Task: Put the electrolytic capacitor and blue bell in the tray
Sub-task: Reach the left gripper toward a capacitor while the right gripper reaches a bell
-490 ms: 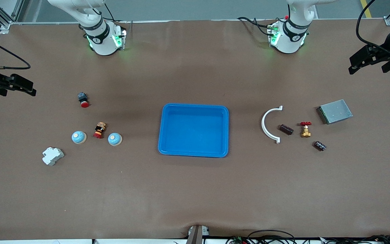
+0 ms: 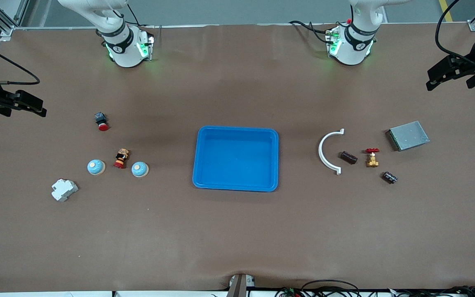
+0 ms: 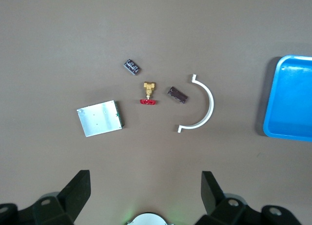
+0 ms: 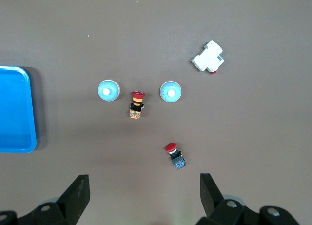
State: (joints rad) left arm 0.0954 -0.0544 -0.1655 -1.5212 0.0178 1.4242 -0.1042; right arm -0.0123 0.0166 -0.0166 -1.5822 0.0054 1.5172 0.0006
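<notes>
The bright blue tray [image 2: 199,165] lies empty mid-table; its corner shows in the left wrist view [image 3: 273,112] and the right wrist view [image 4: 30,112]. Two blue bells [image 2: 96,166] [image 2: 139,169] sit toward the right arm's end, also in the right wrist view [image 4: 170,91] [image 4: 108,90]. Two small dark cylinders [image 2: 349,157] [image 2: 389,177] lie toward the left arm's end [image 3: 177,94] [image 3: 132,66]; I cannot tell which is the capacitor. My left gripper [image 2: 431,80] [image 3: 146,186] and right gripper [image 2: 39,108] [image 4: 145,188] hang open and empty, high over their table ends.
A figurine [image 2: 121,158] stands between the bells, a red push button [image 2: 101,121] farther off, and a white breaker [image 2: 64,189] nearer the camera. A white arc [image 2: 327,152], a brass valve [image 2: 372,157] and a grey metal box [image 2: 408,135] lie by the dark cylinders.
Both grippers have shifted slightly at their table ends. Nothing on the table has moved.
</notes>
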